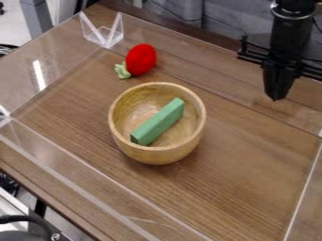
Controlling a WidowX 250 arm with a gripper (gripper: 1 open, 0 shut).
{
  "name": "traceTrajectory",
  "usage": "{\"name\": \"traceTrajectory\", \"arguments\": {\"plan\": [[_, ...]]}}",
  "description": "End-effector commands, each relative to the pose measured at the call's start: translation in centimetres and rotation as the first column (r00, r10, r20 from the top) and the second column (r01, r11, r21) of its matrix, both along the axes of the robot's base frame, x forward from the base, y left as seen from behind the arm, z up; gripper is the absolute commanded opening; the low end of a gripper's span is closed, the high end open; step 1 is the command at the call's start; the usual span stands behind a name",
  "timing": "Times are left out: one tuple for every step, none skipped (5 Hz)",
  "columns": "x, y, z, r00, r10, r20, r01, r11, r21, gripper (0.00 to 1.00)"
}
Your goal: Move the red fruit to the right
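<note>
- The red fruit [141, 57], a strawberry-like toy with a pale green leafy cap at its left, lies on the wooden worktop [239, 160] toward the far left, near a clear folded plastic piece [104, 31] in the corner.
- It rests free on the wood, nothing touching it, so it looks open to a grasp from above.
- The hand [276, 92] hangs at the far right of the scene, pointing straight down, well apart from the fruit and with its tip low over bare wood.
- Its fingers are pressed together and grip nothing; it would have to spread them before it could take the fruit.
- A wooden bowl [156, 137] sits near the middle of the worktop, in front of the fruit, with a green rectangular block [160, 121] leaning inside it, one end raised toward the rim.
- Low clear walls [302, 202] ring the worktop, likely to keep things from rolling off.
- Judged from this, the task has not begun: the fruit is on the left, and the bowl lies just off a straight path to the right.
</note>
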State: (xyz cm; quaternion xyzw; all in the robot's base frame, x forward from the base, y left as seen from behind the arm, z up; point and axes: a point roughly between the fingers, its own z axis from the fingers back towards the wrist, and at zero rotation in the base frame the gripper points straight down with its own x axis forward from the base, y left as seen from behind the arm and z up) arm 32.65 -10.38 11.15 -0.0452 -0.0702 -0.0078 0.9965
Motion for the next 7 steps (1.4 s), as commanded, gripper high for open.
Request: {"name": "traceTrajectory", "arguments": {"plan": [[-0.1, 1.1, 0.4, 0.999, -0.038, 0.030, 0.039, 0.999, -0.016, 1.00], [-0.9, 1.5, 0.9, 1.000, -0.008, 0.030, 0.009, 1.000, -0.029, 1.00], [-1.6, 1.1, 1.0, 1.000, 0.007, 0.017, -0.007, 1.000, -0.029, 1.00], [-1.4, 0.8, 0.8, 1.000, 0.021, 0.002, -0.021, 0.999, -0.025, 1.00], [-1.2, 0.5, 0.4, 0.999, 0.035, -0.013, -0.035, 0.999, -0.020, 1.00], [-1.4, 2.0, 0.3, 0.999, 0.019, -0.027, -0.020, 1.000, -0.017, 1.00], [-1.9, 4.7, 1.4, 1.000, 0.017, -0.015, -0.017, 1.000, -0.022, 1.00]]}}
